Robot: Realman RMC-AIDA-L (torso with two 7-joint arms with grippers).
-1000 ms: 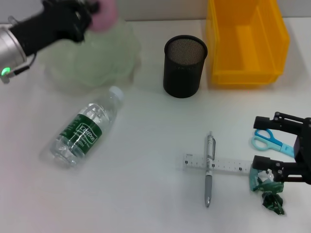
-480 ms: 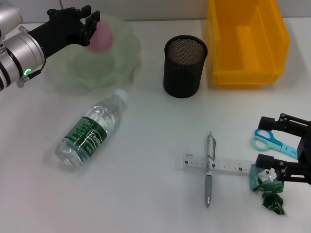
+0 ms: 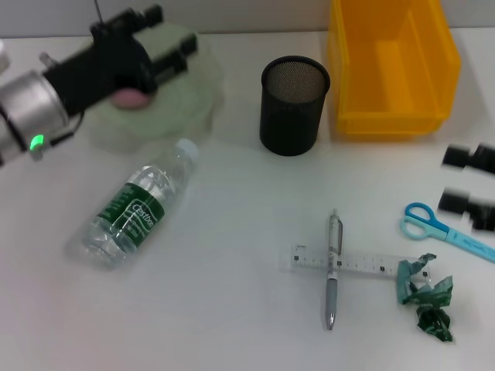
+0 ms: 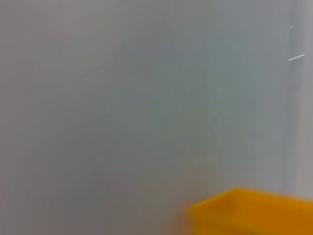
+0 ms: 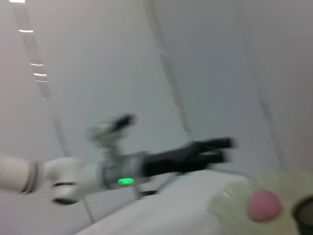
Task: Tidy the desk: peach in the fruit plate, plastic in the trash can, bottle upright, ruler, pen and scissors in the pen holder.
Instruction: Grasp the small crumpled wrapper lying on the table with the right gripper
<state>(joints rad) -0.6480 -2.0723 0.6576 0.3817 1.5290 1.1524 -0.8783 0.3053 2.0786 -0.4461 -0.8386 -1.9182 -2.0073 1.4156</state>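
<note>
Bottle: clear plastic water bottle with dark green label [image 3: 135, 210] lies sideways on the plain white desk [image 3: 232, 232]. I judge it light, slippery; grasp mid-label. Left gripper [image 3: 166, 46] jaws spread, empty; right gripper [image 3: 468, 189] jaws apart.

Right hand [image 3: 469, 188] blurred; peach [image 3: 130, 98] half hidden.

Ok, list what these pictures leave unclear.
- Right gripper, head view: blurred and cut off by the edge; jaws still seen apart.
- Peach, head view: mostly hidden behind the left gripper.
- Ruler, head view: markings too small to read.
</note>
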